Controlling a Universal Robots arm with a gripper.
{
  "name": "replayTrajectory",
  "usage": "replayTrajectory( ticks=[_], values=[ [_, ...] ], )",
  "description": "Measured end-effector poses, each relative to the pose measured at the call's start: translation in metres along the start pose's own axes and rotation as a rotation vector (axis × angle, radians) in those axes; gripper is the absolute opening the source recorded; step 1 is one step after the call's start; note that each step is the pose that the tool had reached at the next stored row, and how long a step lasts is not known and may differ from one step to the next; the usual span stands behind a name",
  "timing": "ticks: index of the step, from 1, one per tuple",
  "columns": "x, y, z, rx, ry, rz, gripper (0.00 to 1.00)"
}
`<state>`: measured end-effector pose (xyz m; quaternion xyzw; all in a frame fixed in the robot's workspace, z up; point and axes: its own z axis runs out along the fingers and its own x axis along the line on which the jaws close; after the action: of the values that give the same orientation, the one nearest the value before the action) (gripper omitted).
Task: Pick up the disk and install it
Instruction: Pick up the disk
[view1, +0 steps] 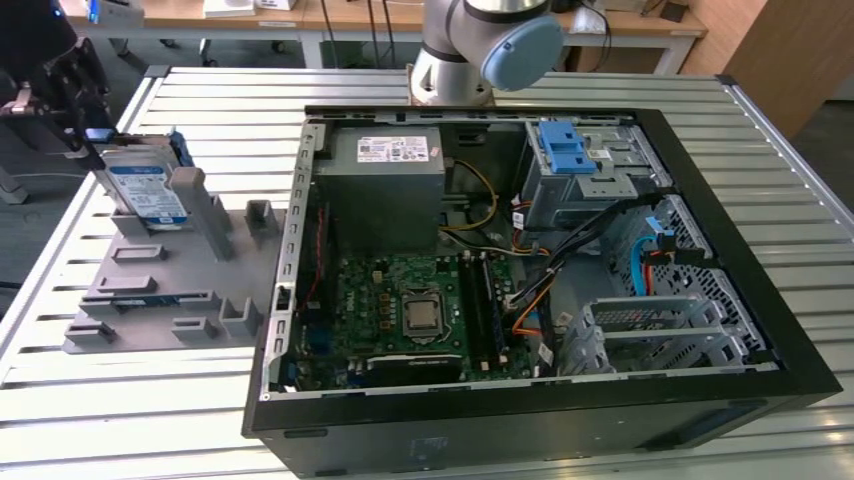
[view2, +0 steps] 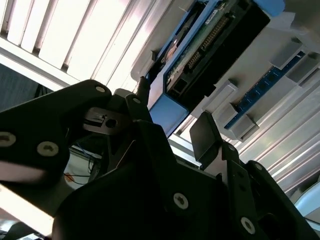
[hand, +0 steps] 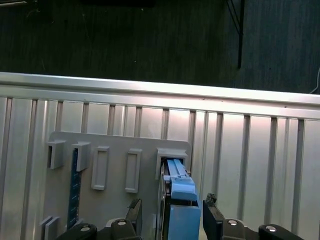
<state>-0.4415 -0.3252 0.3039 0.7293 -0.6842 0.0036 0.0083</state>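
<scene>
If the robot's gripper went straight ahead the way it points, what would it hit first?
Most likely the disk. It stands on edge in the grey holder, and the gripper has its jaws open on either side of the disk's blue end. Depth is hard to judge.

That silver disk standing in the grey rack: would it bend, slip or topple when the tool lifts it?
Probably stiff and heavy for its size: the disk looks like a metal slab in a hard blue frame. Standing on edge in the grey rack, it might tip once freed. Its smooth sides may slip.
</scene>
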Motion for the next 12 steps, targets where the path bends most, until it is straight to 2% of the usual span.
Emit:
replayTrajectory(
  ticks=[3, 7, 12],
  values=[
    [-0.0001, 0.0000, 0.0032, -0.0003, 0.0000, 0.005, 0.60],
    [-0.0002, 0.0000, 0.0076, -0.0009, -0.0003, 0.039, 0.60],
    [-0.0003, 0.0000, 0.0111, -0.0009, -0.0003, 0.041, 0.60]
  ],
)
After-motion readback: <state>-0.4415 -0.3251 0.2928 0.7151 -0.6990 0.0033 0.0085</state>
